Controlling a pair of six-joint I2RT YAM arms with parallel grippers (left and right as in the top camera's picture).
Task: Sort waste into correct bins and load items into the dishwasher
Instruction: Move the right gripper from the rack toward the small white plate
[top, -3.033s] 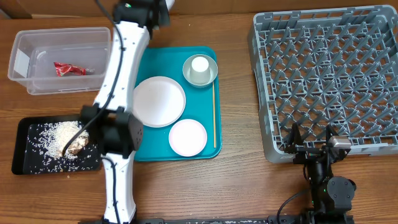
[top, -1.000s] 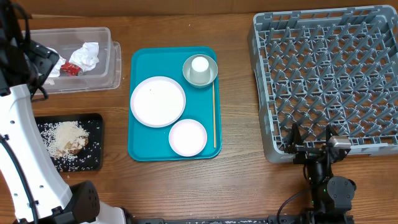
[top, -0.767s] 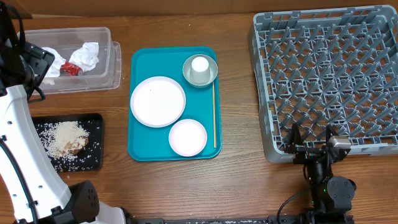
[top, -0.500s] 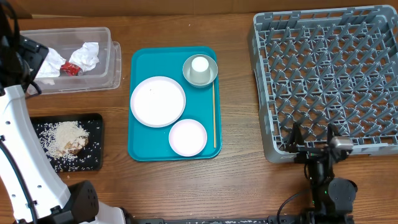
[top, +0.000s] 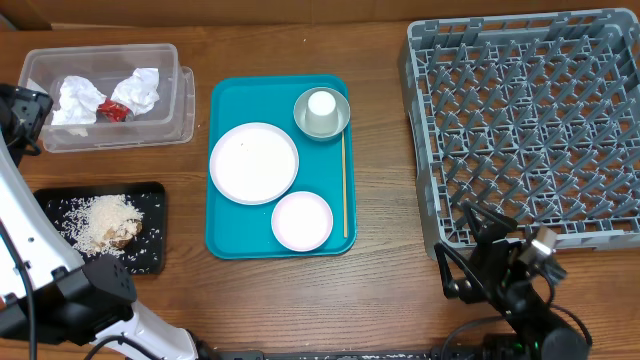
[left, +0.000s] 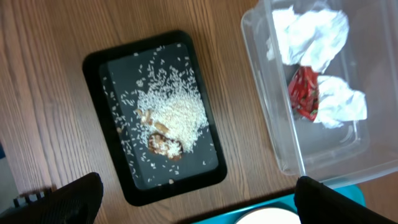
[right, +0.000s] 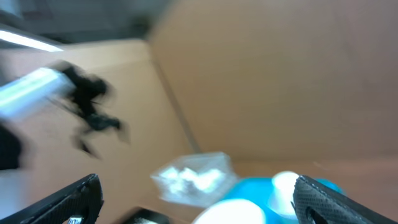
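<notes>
Two crumpled white napkins (top: 78, 100) (left: 311, 28) and a red wrapper (top: 112, 112) (left: 305, 93) lie in the clear tub (top: 185, 100) (left: 273, 112). Brown scraps with rice (top: 105, 222) (left: 168, 118) sit on the black tray (top: 150, 200) (left: 106, 81). A large plate (top: 254, 163), a small plate (top: 301, 220) and a cup (top: 320, 103) in a bowl (top: 302, 112) rest on the teal tray (top: 225, 100). The grey rack (top: 530, 120) is at right. My left gripper (left: 199, 205) hangs open high over the bins. My right gripper (top: 462, 248) (right: 199, 202) is open and empty by the rack's front corner.
A thin wooden stick (top: 344, 185) lies along the teal tray's right side. The left arm (top: 20, 110) rises at the table's far left edge. The right wrist view is blurred, with the tub (right: 193, 177) showing faintly.
The left arm has drawn back from the tub to the far left edge, with napkins now lying in the tub. The right arm has lifted and swung its gripper toward the left.
</notes>
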